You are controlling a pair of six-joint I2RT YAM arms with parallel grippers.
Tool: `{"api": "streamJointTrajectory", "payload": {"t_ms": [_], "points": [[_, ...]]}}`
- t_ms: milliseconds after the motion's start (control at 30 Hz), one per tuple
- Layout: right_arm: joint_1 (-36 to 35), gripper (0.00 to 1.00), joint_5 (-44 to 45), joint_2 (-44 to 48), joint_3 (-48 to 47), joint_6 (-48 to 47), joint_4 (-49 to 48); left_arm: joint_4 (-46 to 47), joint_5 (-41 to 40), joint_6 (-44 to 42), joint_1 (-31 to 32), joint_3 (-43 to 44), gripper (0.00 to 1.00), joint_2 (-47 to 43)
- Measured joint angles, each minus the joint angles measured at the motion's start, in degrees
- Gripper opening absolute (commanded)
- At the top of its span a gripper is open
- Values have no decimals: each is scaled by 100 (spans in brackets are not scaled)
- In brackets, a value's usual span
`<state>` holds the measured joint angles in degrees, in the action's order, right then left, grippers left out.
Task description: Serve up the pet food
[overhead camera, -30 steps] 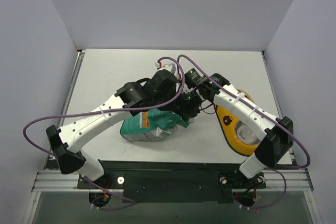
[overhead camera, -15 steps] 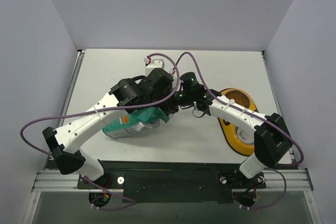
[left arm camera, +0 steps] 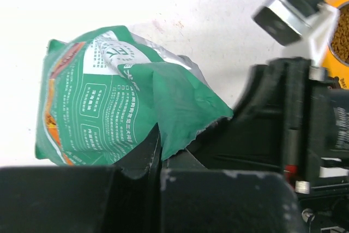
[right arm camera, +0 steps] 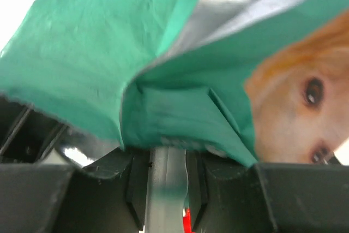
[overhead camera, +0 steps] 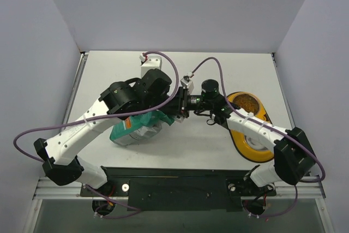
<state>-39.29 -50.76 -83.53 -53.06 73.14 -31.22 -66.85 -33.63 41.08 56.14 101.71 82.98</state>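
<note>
Status: pet food (overhead camera: 245,103) sits in the far compartment of the yellow double bowl (overhead camera: 238,137), on the right side of the table (overhead camera: 218,69); the near compartment looks pale, no kibble that I can see; so a portion looks served already, whether more is due I can't tell. Both arms are on the teal-green bag (overhead camera: 135,130) mid-table, apart from the bowl; left gripper (left arm camera: 159,159) is clenched on a fold at the bag's mouth; right gripper (right arm camera: 165,175) looks pinched on a pale strip at the mouth edge, dog picture just above it. Left to do, my read: open or reseal the bag, then pour or park it. In the way: the two wrists crowd each other at the mouth; the slack bag could tip.
</note>
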Motion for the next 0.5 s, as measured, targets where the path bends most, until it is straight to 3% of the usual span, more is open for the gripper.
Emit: {"api": "streamJointTrajectory", "payload": {"t_ms": [267,500], "points": [[175,0,0,1255,208,-109,498,-90,-264,-155,-219,122,0,-459],[170,0,-7,1705,284,-157,693,-81,-72,-229,-479,129,0,-638]]}}
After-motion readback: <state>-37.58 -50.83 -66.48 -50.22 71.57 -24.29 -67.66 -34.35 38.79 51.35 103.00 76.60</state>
